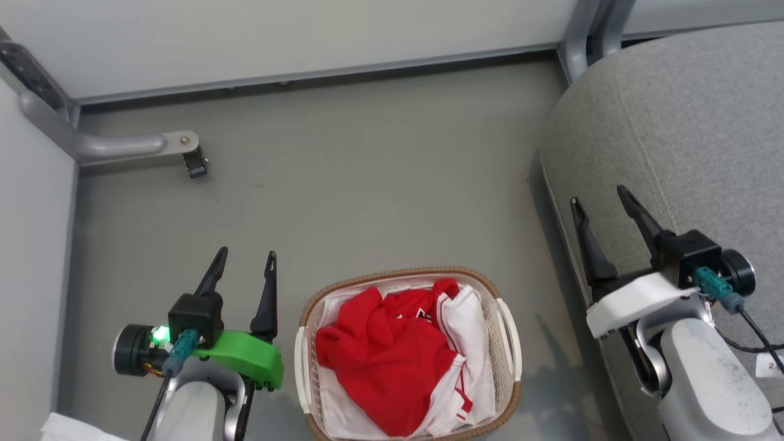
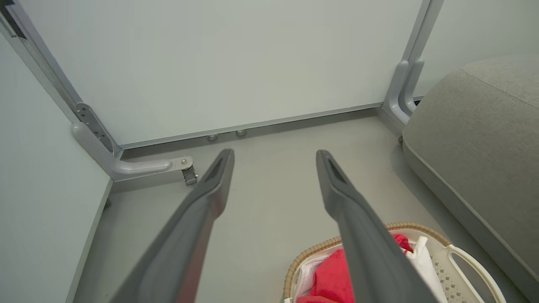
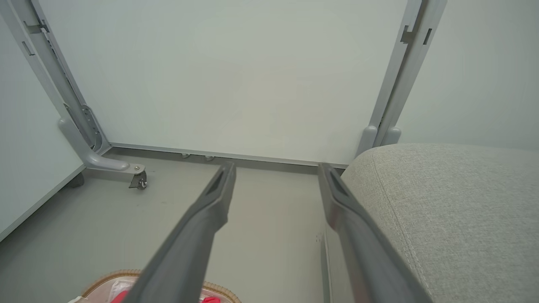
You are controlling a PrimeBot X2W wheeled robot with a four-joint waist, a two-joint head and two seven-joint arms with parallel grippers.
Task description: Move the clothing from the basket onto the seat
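The white perforated basket (image 1: 507,334) with a brown woven rim stands on the floor at the bottom middle of the head view. Red and white clothing (image 1: 392,358) lies crumpled inside it. The grey seat (image 1: 692,122) fills the right side. My left gripper (image 1: 246,257) hovers open and empty to the left of the basket. My right gripper (image 1: 600,199) hangs open and empty over the seat's left edge. In the left wrist view the gripper (image 2: 273,155) points at the floor, with the basket (image 2: 463,269), clothing (image 2: 332,277) and seat (image 2: 484,139) at lower right. The right wrist view shows the gripper (image 3: 276,168) beside the seat (image 3: 454,202).
White wall panels with grey metal posts (image 1: 582,30) close the back and left. A grey foot with a caster (image 1: 195,160) sticks out from the left corner. Grey floor (image 1: 367,171) lies between the basket and the wall. A white cloth (image 1: 73,429) shows at the bottom left.
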